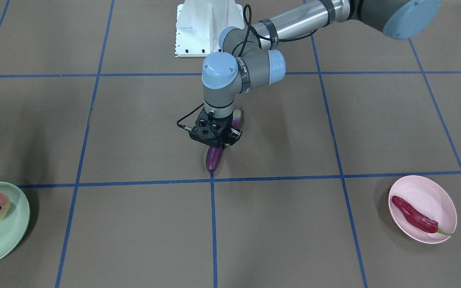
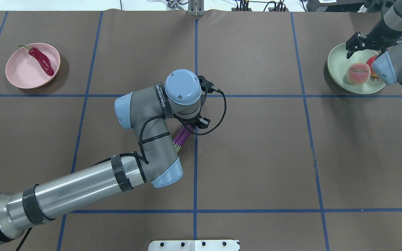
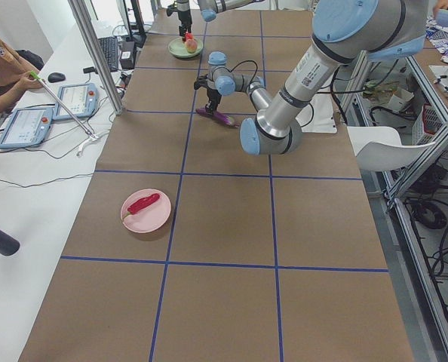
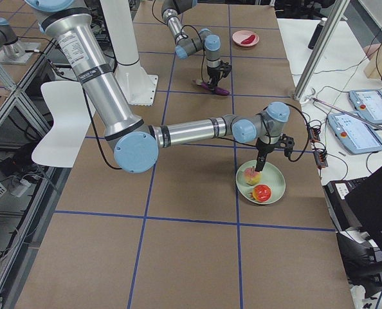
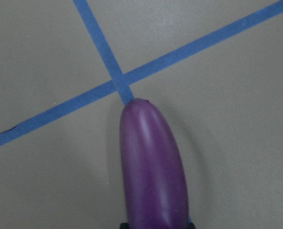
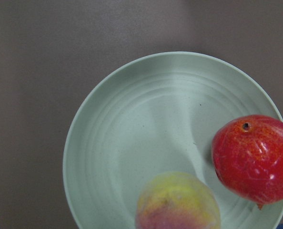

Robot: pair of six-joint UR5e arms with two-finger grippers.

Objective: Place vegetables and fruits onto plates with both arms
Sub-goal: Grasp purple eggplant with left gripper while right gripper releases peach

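The purple eggplant (image 1: 213, 159) lies at the table's centre by a tape crossing. It also shows in the overhead view (image 2: 181, 137) and in the left wrist view (image 5: 153, 171). My left gripper (image 1: 214, 138) is down over its middle and closing on it. The red chili pepper (image 1: 412, 216) lies in the pink plate (image 1: 426, 192). The peach (image 2: 358, 73) and the red-orange fruit (image 2: 371, 62) lie in the mint green plate (image 2: 339, 59). My right gripper (image 2: 356, 43) hangs open and empty just above that plate.
The white base block (image 1: 206, 28) stands at the robot's side of the table. Blue tape lines (image 1: 213, 224) divide the brown surface into squares. An operator (image 3: 1, 64) and tablets (image 3: 28, 124) are beside the table.
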